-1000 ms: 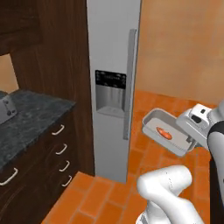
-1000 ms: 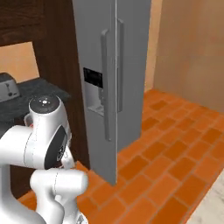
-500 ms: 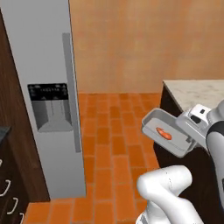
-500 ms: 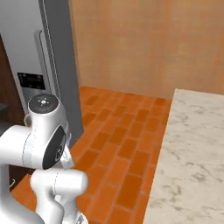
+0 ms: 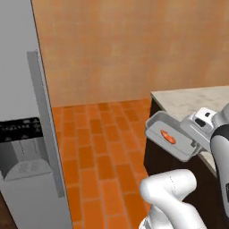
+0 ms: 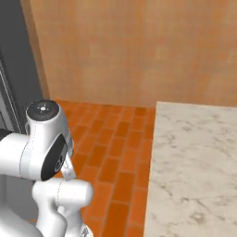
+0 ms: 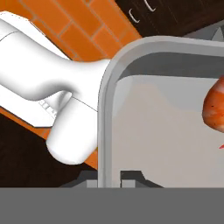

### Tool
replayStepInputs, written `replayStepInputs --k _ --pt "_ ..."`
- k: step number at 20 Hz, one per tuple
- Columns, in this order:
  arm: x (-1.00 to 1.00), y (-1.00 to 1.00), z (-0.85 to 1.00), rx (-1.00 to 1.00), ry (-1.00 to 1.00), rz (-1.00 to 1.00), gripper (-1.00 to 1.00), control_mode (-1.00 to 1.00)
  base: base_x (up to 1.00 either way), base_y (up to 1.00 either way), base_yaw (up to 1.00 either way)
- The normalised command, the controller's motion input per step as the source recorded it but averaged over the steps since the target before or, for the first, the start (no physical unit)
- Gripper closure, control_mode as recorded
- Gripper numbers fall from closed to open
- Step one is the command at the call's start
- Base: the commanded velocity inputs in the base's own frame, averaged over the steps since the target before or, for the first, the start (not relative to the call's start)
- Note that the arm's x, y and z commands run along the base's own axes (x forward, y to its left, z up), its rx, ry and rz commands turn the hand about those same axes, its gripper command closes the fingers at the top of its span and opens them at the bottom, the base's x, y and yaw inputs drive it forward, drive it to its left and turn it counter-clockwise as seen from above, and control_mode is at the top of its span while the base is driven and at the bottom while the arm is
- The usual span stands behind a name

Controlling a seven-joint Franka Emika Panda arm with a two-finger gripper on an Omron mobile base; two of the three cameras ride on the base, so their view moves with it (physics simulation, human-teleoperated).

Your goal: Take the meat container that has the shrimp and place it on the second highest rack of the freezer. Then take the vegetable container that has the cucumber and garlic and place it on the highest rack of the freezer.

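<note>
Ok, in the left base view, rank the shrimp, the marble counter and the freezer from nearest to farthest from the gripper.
1. The shrimp, in the grey tray that the gripper is shut on, just left of the fingers.
2. The marble counter, right behind and below the tray, at the right.
3. The freezer, across the brick floor at the far left, door open.

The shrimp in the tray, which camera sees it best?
The left base view: the whole shrimp shows as a small orange piece lying in the grey tray, which the gripper holds by one end. The hand view is close, but its right edge cuts the shrimp off.
</note>
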Motion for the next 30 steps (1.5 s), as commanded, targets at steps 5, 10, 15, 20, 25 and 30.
replayStepInputs --k 5,10,15,20,25,30 --pt "0.00 0.00 0.00 0.00 0.00 0.00 1.00 1.00 1.00 0.07 -0.14" --pt "0.00 0.00 0.00 0.00 0.00 0.00 1.00 1.00 1.00 0.20 -0.01" --pt "0.00 0.00 0.00 0.00 0.00 0.00 1.00 1.00 1.00 0.24 0.02" --pt "0.00 0.00 0.00 0.00 0.00 0.00 1.00 1.00 0.74 0.28 0.19" --pt "0.00 0.00 0.00 0.00 0.00 0.00 1.00 1.00 0.17 0.41 0.41" --pt "0.00 0.00 0.00 0.00 0.00 0.00 1.00 1.00 0.06 0.33 0.54"
